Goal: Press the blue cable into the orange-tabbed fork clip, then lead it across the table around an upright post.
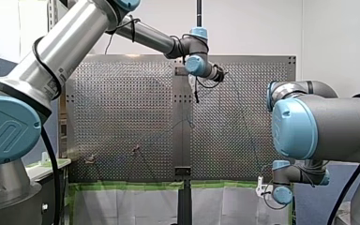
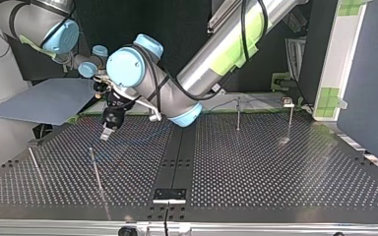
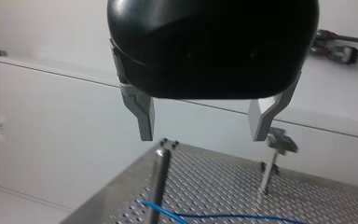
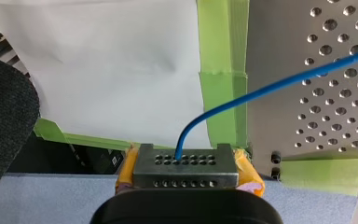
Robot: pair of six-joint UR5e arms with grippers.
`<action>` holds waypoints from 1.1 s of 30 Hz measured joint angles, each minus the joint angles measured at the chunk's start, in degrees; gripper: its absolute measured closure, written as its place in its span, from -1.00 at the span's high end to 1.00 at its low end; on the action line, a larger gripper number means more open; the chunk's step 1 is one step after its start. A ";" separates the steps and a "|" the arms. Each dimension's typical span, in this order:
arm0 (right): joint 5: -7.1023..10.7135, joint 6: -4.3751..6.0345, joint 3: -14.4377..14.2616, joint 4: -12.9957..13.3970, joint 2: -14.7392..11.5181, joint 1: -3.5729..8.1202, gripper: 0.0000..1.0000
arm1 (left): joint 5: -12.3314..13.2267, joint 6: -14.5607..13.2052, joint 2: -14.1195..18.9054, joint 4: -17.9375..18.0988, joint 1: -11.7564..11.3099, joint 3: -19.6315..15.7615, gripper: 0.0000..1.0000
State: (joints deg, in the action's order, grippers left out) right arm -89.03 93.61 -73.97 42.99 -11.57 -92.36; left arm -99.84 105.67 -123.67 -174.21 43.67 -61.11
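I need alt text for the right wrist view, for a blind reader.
My right tool grips a blue cable, which curves away from it over the perforated table. Strips of green tape edge the table beside white paper.

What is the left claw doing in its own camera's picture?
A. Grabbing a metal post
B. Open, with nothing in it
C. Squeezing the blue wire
B: the left claw has its two metal fingers spread wide with nothing between them; the upright post and the blue cable lie ahead of it, untouched.
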 joint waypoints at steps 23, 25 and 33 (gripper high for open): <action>0.07 0.00 -0.01 -0.08 0.00 -0.27 -1.00 | -0.75 -1.63 2.85 0.09 0.59 0.04 1.00; 0.08 0.03 0.00 -0.09 0.00 -0.27 -1.00 | -0.82 -1.60 2.86 0.04 0.50 0.04 1.00; 0.12 0.09 0.00 -0.09 0.00 -0.29 -1.00 | -2.20 -1.53 2.86 -0.42 0.32 0.05 1.00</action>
State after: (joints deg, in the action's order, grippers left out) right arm -88.92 93.71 -73.97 42.90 -11.57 -92.65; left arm -102.04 104.14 -120.81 -174.63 43.99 -61.06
